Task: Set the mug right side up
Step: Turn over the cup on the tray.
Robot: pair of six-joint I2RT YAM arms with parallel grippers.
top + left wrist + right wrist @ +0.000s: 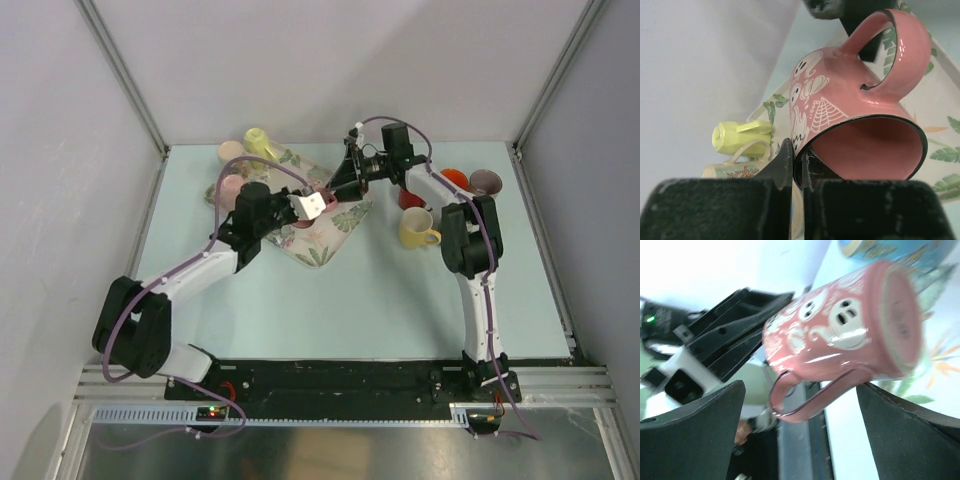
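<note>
Plainly, the left wrist view shows the left gripper (pixel 797 157) clamped on the rim of the pink mug (pixel 850 110), tipped sideways over the leafy tray (pixel 945 155), not yet upright; the right wrist view, blurred, has the right gripper (pixel 800 390) spread wide around it; from above, both grippers mostly hide it.

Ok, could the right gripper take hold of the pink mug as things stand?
Likely yes: the right gripper is open, facing the pink mug with nothing between; the left gripper holds its rim.
</note>
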